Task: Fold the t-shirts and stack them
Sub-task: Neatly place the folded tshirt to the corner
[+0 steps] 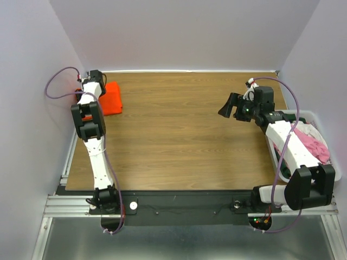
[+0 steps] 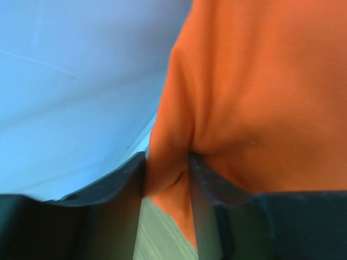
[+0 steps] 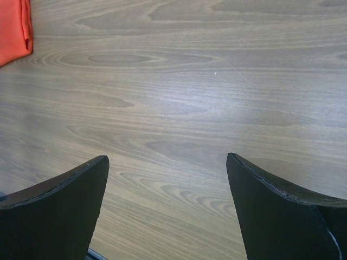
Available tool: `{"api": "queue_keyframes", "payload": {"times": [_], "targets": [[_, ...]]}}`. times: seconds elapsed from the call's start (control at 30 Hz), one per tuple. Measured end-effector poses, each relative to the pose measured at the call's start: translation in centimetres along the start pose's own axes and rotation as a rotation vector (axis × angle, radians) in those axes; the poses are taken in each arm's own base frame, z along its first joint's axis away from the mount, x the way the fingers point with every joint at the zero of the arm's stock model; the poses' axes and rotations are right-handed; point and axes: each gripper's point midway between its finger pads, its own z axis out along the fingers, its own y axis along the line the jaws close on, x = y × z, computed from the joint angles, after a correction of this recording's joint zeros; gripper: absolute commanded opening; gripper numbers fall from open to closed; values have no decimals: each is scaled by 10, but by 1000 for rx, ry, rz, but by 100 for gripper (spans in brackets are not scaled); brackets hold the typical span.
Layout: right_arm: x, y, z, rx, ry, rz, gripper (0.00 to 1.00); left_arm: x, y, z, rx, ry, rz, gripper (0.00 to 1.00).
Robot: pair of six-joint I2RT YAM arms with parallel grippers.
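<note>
The orange t-shirt (image 1: 111, 98) lies folded at the far left corner of the table. My left gripper (image 1: 91, 80) is at its left edge, partly open around a fold of the orange cloth (image 2: 168, 168), which fills most of the left wrist view. My right gripper (image 1: 230, 105) is open and empty, held above the right part of the table; a corner of the orange shirt (image 3: 13, 30) shows far off in its view. Pink (image 1: 314, 143), dark green (image 1: 281, 157) and white (image 1: 313, 129) shirts lie in the bin at the right.
A white plastic bin (image 1: 306, 114) stands at the table's right edge, partly behind my right arm. The wooden tabletop (image 1: 184, 135) is bordered by white walls at the back and both sides.
</note>
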Motion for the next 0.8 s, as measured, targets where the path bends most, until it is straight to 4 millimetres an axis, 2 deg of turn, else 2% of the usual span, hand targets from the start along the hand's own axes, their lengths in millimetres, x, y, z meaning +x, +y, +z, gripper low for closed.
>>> {"api": "queue_keyframes", "payload": {"times": [0.13,0.23,0.3,0.4,0.47,0.57,0.63,0.7,0.8], "targets": [[2,0,0,-2,9,3,95,-2,7,-8,22,0,-10,61],[3,0,-1,-1,15,6,95,-6,15,-27,57,-16,-30,63],[4,0,-1,1,17,7,95,-11,23,-52,101,-42,-58,64],[4,0,-2,1,16,6,95,-24,33,-100,197,-111,-114,64],[3,1,-4,0,12,5,95,-36,32,-136,295,-176,-156,59],[0,4,-8,-6,-3,-2,95,-45,15,-183,450,-257,-190,47],[-2,7,-12,-11,-16,-7,95,-46,-4,-196,515,-274,-184,43],[-4,9,-16,-15,-25,-12,95,-41,-33,-194,568,-258,-159,42],[-5,11,-20,-16,-32,-17,95,-21,-73,-168,595,-187,-109,41]]}}
